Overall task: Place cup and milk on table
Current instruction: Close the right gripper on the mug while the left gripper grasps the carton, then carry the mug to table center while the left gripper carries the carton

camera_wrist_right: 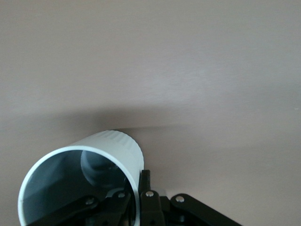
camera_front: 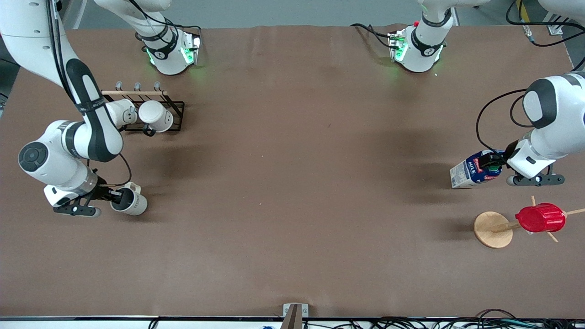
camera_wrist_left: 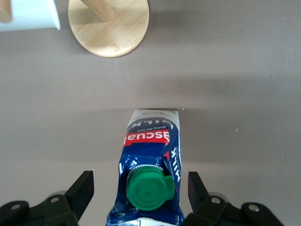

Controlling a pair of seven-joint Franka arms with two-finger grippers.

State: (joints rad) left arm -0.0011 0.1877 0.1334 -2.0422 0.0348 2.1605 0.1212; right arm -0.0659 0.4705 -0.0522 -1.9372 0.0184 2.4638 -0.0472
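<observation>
Cup (camera_front: 131, 201): pinched at rim by right gripper (camera_front: 111, 196), apparently upright on counter (camera_front: 292, 183).
Milk (camera_front: 473, 170): upright between left gripper (camera_front: 496, 161)'s spread fingers (camera_wrist_left: 82, 190).

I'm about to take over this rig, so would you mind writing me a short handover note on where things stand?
Right gripper: shut on the cup's rim, cup upright at the right arm's end of the table.
Left gripper: fingers apart on either side of the milk at its green cap, not clamped; the carton stands upright, near the wooden stand with the red cup.
Done: both items reached.
Left: grip the milk, place both on the table, release.
</observation>
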